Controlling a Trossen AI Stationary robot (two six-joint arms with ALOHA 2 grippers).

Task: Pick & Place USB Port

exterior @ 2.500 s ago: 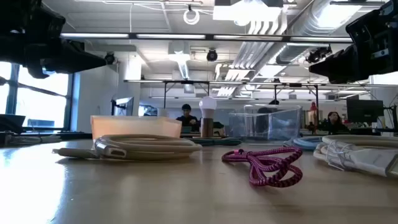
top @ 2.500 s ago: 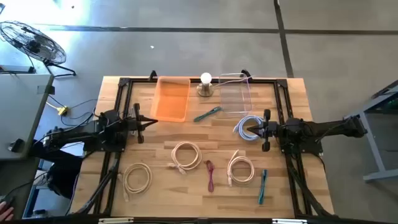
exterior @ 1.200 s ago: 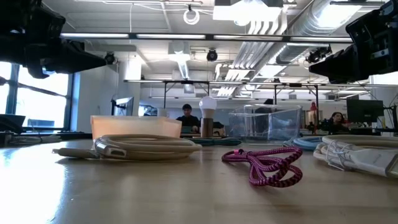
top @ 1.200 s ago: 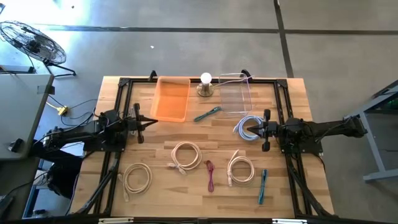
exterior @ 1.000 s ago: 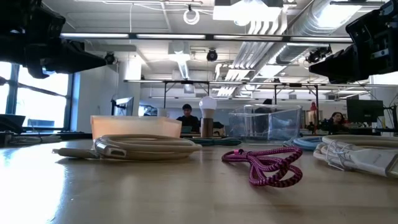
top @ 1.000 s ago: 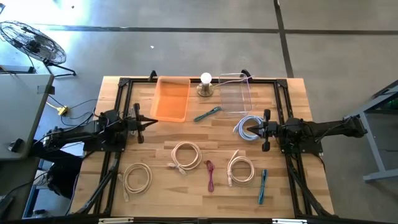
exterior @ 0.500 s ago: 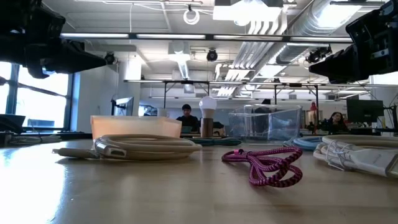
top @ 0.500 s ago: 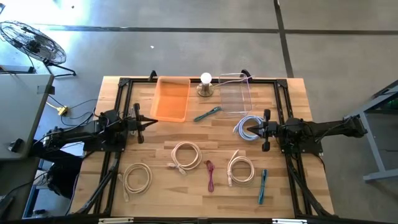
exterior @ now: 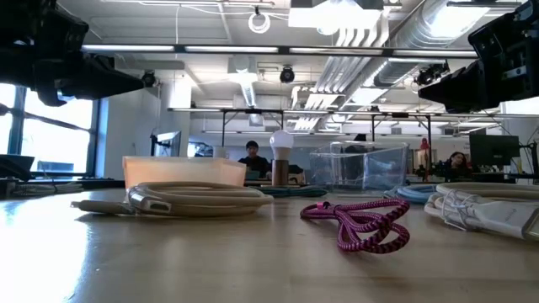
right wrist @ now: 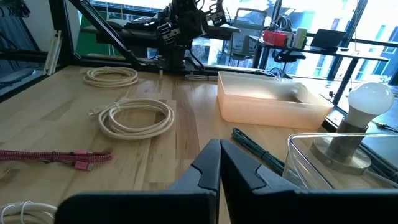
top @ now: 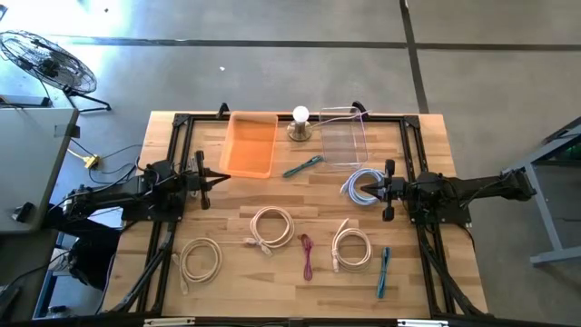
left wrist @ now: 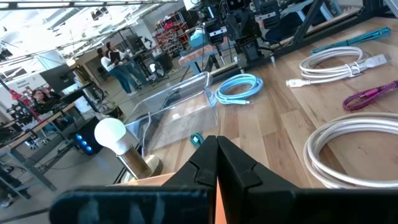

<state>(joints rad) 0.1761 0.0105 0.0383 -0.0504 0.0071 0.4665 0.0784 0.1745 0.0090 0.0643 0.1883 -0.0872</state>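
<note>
Jaws on both arms are sitting clenched on nothing. The left gripper [top: 221,179] is hovering at the left side of the worktop [top: 413,277], tips pointing inward just beside the orange bin [top: 249,145]. The right gripper [top: 365,189] is hanging over the light blue cable [top: 356,184] at the right side, tips pointing inward too.

Outward from the jaws, the cables are lying loose and well apart. A white coil [top: 271,226] is resting near the middle, a second white coil [top: 351,246] to its right, and a cream coil [top: 200,259] toward the near left corner. A magenta cable [top: 307,255] is lying between the two white coils, a teal cable [top: 383,272] near the right rail, and another teal cable [top: 303,166] between the orange bin and the clear bin [top: 343,136]. A lamp with a round bulb [top: 300,124] is standing between the two bins at the far edge.

Nothing is lifted, so the pick is looking not yet begun. Which cable is meant I cannot tell.

Risks from here, as I judge them: jaws descending while clenched would be pushing a coil aside instead of straddling it. A coil grasped by one loop may be unwinding and dragging its neighbour. A swing toward the bins could be knocking the lamp, since it is standing right between them.
</note>
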